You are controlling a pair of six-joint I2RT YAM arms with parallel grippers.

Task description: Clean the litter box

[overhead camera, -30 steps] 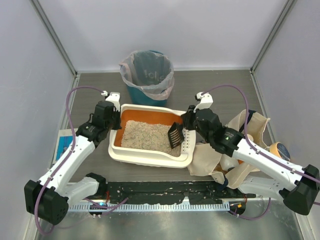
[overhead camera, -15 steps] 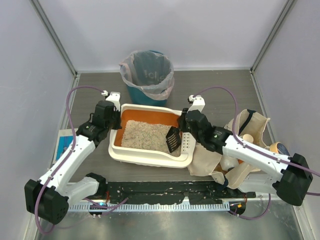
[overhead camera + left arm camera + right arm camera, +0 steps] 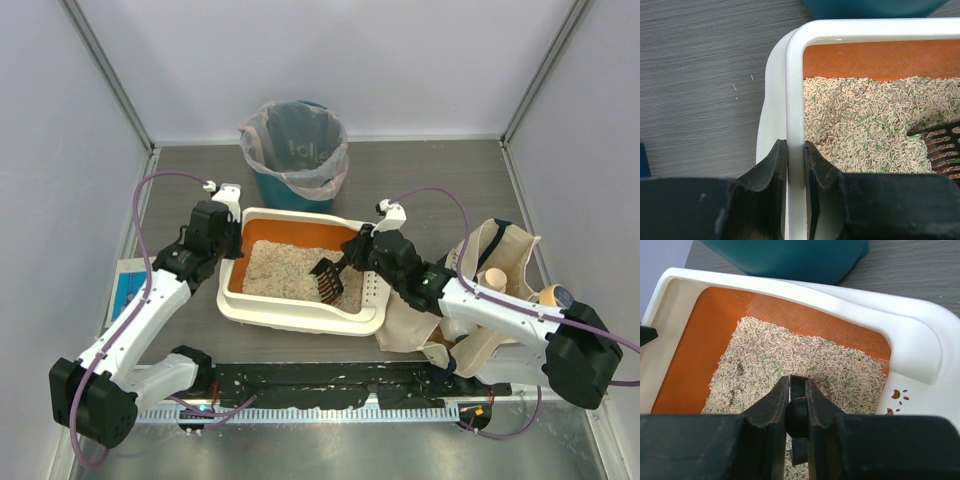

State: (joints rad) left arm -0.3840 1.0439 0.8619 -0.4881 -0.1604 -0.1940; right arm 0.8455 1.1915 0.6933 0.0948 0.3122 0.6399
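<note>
Since one second ago, the right gripper point(image 3: 347, 262) has come inward from the perforated end of the litter box point(image 3: 300, 318), and the black scoop point(image 3: 328, 277) it carries now stands over the middle of the litter point(image 3: 280, 268), while the left arm is in the same place. In the top view the box lies in the middle of the grey table point(image 3: 450, 180), with its long side toward the arm bases. The left gripper point(image 3: 232, 243) is at the box's left rim. Behind the box, very near its far rim, stands a teal bin point(image 3: 290, 190) with a plastic liner. A beige tote bag point(image 3: 505, 255) lies just beside the perforated end, under the right arm. A blue flat thing point(image 3: 127, 290) lies well left of the box. Pale walls close the table on three sides, and there is open table at the box's far right. In the left wrist view the two fingers are clamped on the box's white rim, one outside and one inside. The litter beyond them is open, and the scoop's slotted blade comes in from the right. In the right wrist view the jaws are pressed together on the scoop's dark handle, above the litter. The orange inner walls rise around it, and the bin is behind the far rim.
</note>
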